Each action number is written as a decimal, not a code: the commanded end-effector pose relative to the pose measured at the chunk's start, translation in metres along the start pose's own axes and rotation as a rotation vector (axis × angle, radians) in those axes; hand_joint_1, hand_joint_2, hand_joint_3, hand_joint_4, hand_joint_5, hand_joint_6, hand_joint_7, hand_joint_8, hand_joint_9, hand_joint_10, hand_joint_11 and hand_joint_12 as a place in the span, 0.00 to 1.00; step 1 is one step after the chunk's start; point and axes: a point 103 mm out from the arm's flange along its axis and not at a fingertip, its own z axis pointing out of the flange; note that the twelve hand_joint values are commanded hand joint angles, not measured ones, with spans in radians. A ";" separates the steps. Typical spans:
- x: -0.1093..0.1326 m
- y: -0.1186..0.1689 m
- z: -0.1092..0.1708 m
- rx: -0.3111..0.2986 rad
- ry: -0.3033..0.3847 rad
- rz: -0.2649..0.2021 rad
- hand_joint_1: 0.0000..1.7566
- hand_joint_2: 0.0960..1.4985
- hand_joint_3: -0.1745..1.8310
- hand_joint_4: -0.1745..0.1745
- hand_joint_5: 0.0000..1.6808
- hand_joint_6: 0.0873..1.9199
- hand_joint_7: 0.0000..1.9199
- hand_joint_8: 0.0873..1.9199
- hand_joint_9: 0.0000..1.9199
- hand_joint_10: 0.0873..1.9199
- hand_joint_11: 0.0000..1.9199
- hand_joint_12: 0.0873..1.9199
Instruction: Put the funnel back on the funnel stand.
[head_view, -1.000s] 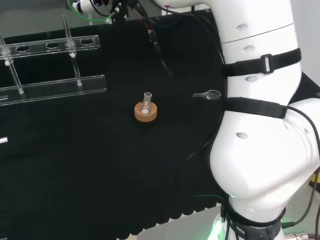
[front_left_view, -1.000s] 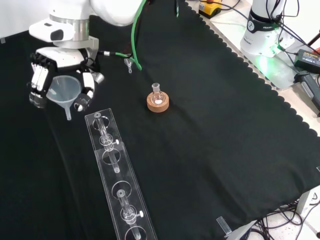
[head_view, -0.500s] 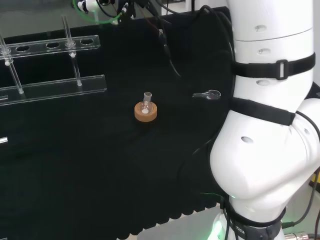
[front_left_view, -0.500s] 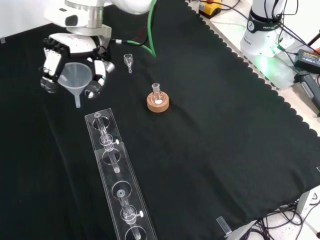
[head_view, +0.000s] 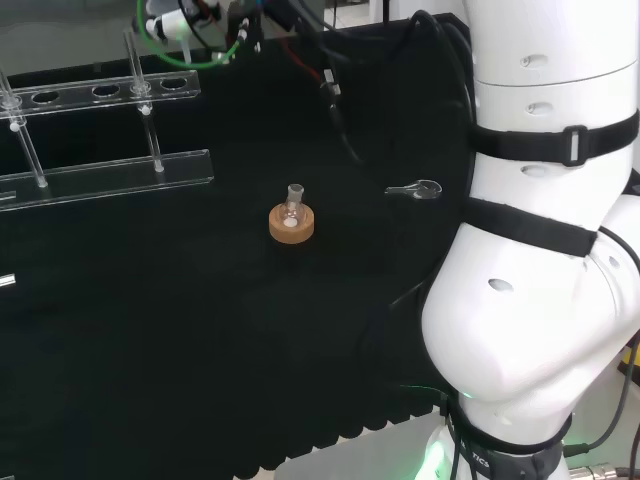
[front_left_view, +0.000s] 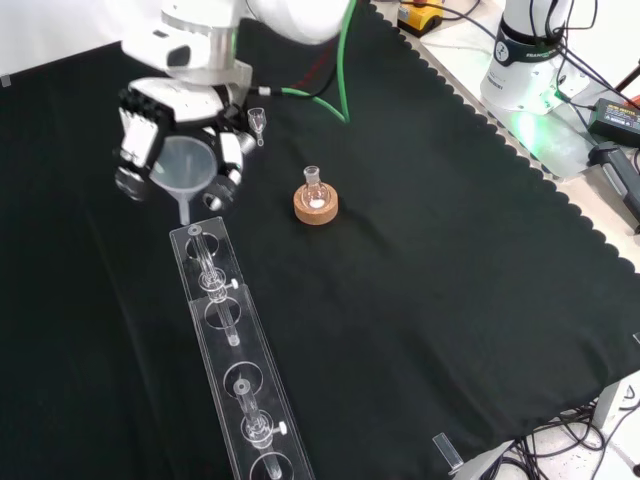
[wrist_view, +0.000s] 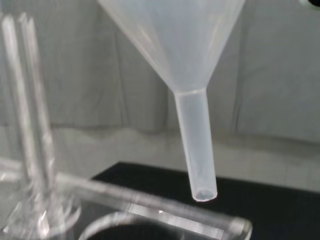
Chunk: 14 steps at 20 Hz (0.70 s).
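One funnel (front_left_view: 183, 165) is held up in the air, with the fingers (front_left_view: 222, 170) of the hand (front_left_view: 160, 120) curled round its wide top. In the front view it sits at about 10 o'clock on the desk (front_left_view: 450, 250), and its thin tube points down just beyond the far end of the clear stand (front_left_view: 235, 350). The tube tip is not yet over the end hole. If it comes down crooked, it could bump the rim or the post (wrist_view: 25, 125) beside it and tip. The little flask (front_left_view: 314, 190) sits well away, so it looks safe.
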 end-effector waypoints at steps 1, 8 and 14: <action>0.020 -0.006 0.020 0.038 0.024 0.001 0.71 0.32 0.44 0.00 0.96 0.00 0.88 0.24 1.00 0.25 1.00 0.30; 0.013 -0.005 0.026 0.038 0.025 0.023 0.71 0.32 0.44 0.00 0.96 0.00 0.88 0.24 1.00 0.25 1.00 0.30; 0.002 -0.006 0.027 0.042 0.034 0.023 0.71 0.32 0.44 0.00 0.96 0.00 0.88 0.23 1.00 0.24 1.00 0.30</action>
